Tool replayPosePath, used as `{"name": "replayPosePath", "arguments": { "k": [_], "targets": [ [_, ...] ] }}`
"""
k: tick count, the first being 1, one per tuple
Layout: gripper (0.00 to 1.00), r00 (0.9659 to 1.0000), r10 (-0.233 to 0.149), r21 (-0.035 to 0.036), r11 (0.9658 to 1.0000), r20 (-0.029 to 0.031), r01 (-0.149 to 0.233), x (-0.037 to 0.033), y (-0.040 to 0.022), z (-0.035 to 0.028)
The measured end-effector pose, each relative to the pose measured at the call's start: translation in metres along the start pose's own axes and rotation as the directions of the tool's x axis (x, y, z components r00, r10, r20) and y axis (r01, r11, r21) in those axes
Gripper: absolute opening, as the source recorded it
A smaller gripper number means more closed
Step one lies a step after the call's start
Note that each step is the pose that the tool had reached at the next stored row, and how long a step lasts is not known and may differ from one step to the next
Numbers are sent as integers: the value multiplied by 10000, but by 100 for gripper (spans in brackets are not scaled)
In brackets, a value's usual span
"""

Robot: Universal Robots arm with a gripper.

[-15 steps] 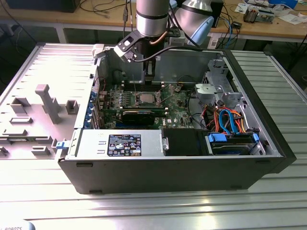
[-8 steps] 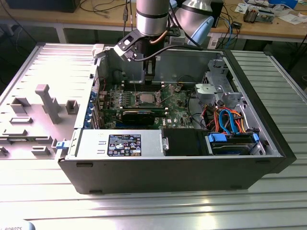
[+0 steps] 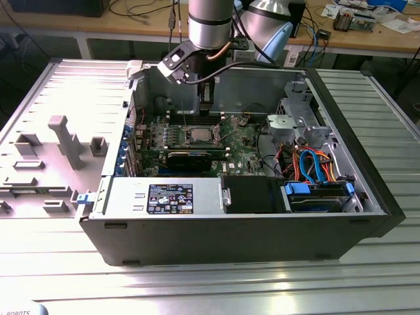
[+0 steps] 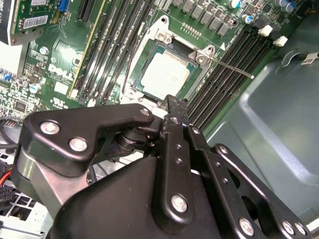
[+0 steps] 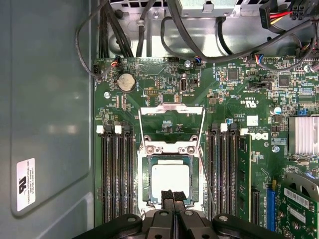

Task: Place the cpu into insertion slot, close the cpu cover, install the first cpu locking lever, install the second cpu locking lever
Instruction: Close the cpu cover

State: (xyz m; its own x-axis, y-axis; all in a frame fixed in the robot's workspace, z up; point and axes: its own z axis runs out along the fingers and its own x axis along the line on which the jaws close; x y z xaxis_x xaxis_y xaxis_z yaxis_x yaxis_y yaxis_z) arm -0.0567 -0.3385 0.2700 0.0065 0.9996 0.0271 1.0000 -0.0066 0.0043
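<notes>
Cpu [image 5: 170, 181] is sitting in the insertion slot [image 5: 147, 175]. The cpu cover [image 5: 172, 107] is standing raised at the slot's edge opposite the gripper [image 5: 174, 193], which is hovering over the slot's rim, jaws pressed together, gripping nothing. Memory slots [image 5: 115, 174] are flanking the slot on both sides. A thin locking lever [image 4: 230, 66] is sticking out unlatched.

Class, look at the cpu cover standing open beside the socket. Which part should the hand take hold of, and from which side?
Probably the free end bar of the cpu cover, the edge farthest from its hinge at the insertion slot. The frame is thin, tilted up and has an open window, so one finger could pass through the window and pinch that bar, coming down from above.
</notes>
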Motion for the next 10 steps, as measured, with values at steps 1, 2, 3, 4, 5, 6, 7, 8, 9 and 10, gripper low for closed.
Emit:
{"name": "replayPosePath", "arguments": {
  "k": [1, 2, 3, 4, 5, 6, 7, 8, 9, 10],
  "targets": [
    [11, 10000, 0, 0, 10000, 0, 0, 0, 1, 0],
    [11, 10000, 0, 0, 10000, 0, 0, 0, 1, 0],
    [11, 10000, 0, 0, 10000, -1, 0, 0, 1, 0],
    [11, 10000, 0, 0, 10000, 0, 0, 0, 1, 0],
    [11, 10000, 0, 0, 10000, 0, 0, 0, 1, 0],
    [11, 10000, 0, 0, 10000, 0, 0, 0, 1, 0],
    [11, 10000, 0, 0, 10000, 0, 0, 0, 1, 0],
    [11, 10000, 0, 0, 10000, 0, 0, 0, 1, 0],
    [11, 10000, 0, 0, 10000, 0, 0, 0, 1, 0],
    [11, 10000, 0, 0, 10000, 0, 0, 0, 2, 0]
  ]
}}
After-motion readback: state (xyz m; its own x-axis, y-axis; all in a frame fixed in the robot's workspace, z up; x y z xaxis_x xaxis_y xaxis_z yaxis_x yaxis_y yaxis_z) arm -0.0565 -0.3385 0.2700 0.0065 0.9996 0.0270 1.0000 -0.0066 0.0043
